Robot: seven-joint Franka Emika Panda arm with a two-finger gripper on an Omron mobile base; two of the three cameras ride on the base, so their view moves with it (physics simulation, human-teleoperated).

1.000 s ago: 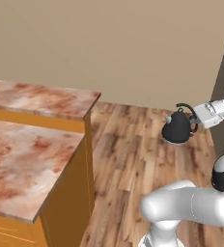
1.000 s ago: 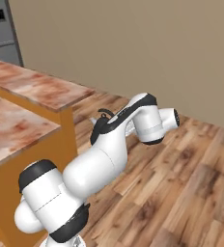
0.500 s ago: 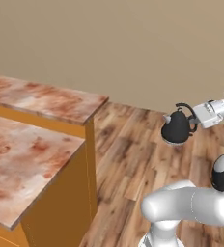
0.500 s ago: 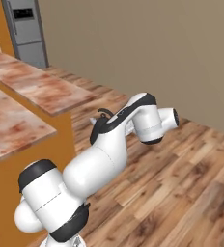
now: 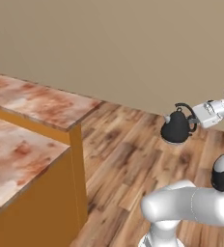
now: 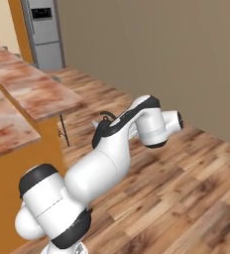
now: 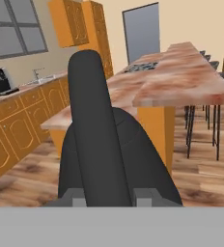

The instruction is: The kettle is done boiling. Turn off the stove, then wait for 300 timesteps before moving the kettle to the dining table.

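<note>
Above wood floor (image 5: 128, 159), one kettle (image 5: 175, 129).

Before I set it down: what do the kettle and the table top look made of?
The kettle, held by its handle in the gripper: plain black with a dull, even sheen, probably coated metal or enamel, though plastic is possible. The dining table top: reddish-pink veined slab, like polished marble or a printed imitation.
</note>
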